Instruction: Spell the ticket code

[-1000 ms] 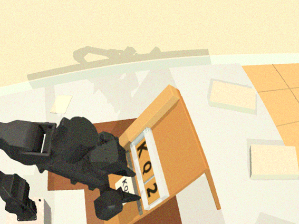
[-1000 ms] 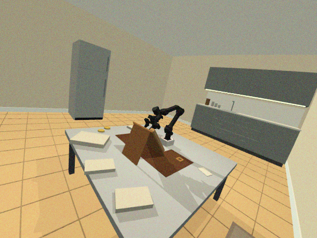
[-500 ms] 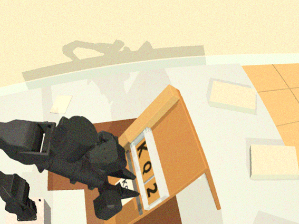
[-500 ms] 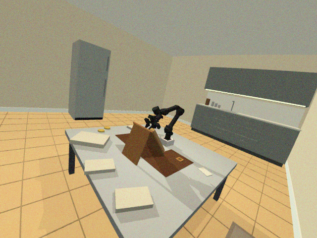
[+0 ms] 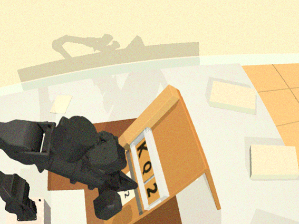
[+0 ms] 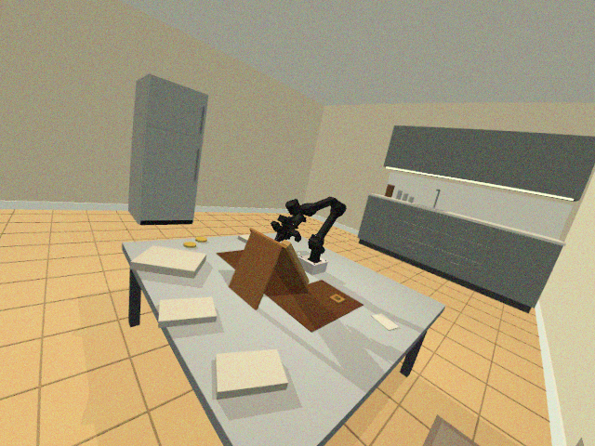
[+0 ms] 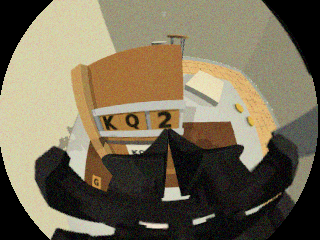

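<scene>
Grey and wide, the table [image 5: 224, 129] [image 6: 249, 331] [image 7: 212, 114] is the biggest thing I work on. My black arm [image 5: 73, 136] [image 6: 331, 206] bends over it. Below lies a brown mat [image 5: 66, 179] [image 6: 312, 307] [image 7: 215, 132], and on that the wooden board [image 5: 179, 141] [image 6: 257, 268] [image 7: 135, 75] leans like a tent. In my wrist view, a cream block [image 7: 205, 86] sits near 1 o'clock from my fingertips.

The white rail [image 5: 156, 157] [image 7: 135, 106] runs across the board. My gripper [image 5: 136, 186] [image 6: 278, 236] [image 7: 168, 131] is pinched shut with nothing in it, its tips by the rail's lower edge. I can't tell if they touch anything.

The ticket [image 5: 128, 199] [image 7: 137, 149] is under the rail, partly hidden by my fingers. By the wrist view, the 2 tile [image 5: 152, 190] [image 7: 165, 119] is in the rail at 12 o'clock, the Q tile [image 5: 147, 168] [image 7: 132, 121] at 11 and the K tile [image 5: 141, 149] [image 7: 108, 123] at 10. K and Q sit close, with a thin gap between Q and 2. The G tile [image 7: 96, 181] lies on the mat at 8 o'clock.
</scene>
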Controlling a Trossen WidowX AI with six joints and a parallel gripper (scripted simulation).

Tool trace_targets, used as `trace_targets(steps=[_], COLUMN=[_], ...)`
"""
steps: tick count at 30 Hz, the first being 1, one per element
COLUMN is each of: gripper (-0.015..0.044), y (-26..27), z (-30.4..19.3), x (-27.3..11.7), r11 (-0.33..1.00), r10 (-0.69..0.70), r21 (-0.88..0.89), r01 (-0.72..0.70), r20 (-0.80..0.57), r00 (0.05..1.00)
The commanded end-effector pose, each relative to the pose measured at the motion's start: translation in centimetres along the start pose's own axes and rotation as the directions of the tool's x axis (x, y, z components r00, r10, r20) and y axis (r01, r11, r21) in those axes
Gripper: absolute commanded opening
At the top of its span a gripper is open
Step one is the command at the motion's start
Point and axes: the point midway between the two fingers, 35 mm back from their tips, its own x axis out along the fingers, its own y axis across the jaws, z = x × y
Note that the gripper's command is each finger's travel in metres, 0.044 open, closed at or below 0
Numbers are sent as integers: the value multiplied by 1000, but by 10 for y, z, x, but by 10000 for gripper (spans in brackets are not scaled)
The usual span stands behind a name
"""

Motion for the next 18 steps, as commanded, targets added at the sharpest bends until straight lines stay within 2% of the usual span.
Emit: trace_targets(steps=[1, 9, 18], gripper=[0, 0, 0], y=[-1, -18, -34], z=[2, 17, 24], x=[1, 13, 19], r11=[1000, 1000, 1000], r10=[-2, -14, -4], r21=[0, -7, -6], r01=[2, 12, 1], r20=[-26, -334, -627], r00=[1000, 943, 779])
